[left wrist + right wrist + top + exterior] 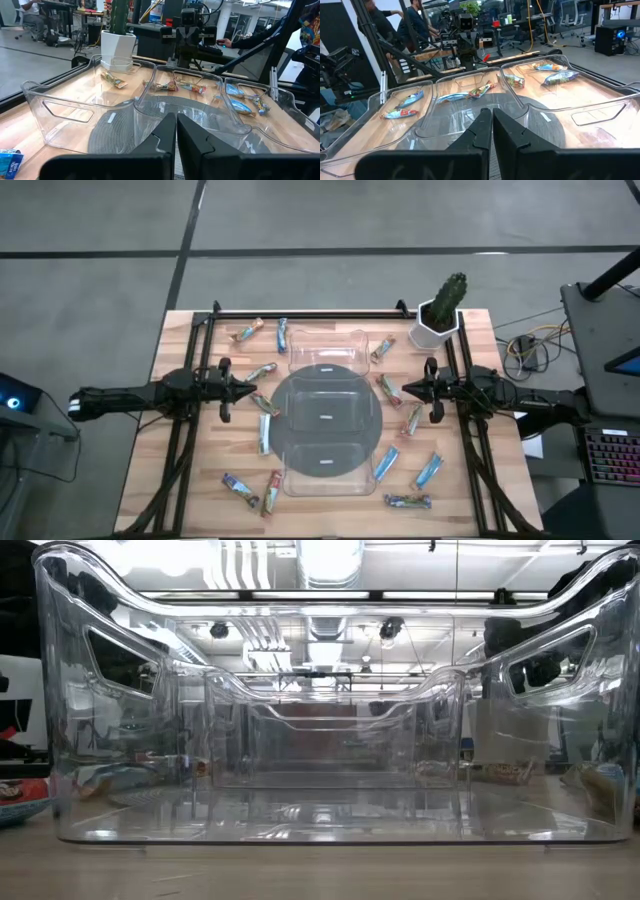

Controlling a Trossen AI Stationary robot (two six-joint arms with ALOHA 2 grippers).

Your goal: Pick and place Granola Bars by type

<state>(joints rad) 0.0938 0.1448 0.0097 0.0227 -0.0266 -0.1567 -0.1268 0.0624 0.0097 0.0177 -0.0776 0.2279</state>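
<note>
**Both arms idle beside an empty tray, bars still scattered**

Wooden table [200,480] carries a clear plastic compartment tray [325,343] at its centre, resting over a round grey mat [283,415], with a potted cactus [440,310] at the far right corner. Granola Bars [386,463] lie loose on the wood all around the tray, some left of it, some right, a few near the front edge; none sits inside a compartment. Left gripper [250,389] hangs at the tray's left side with its fingers [161,142] pressed together, holding nothing. Right gripper [405,390] mirrors it at the tray's right side, fingers [480,131] likewise closed and empty. People show in the room behind
</note>
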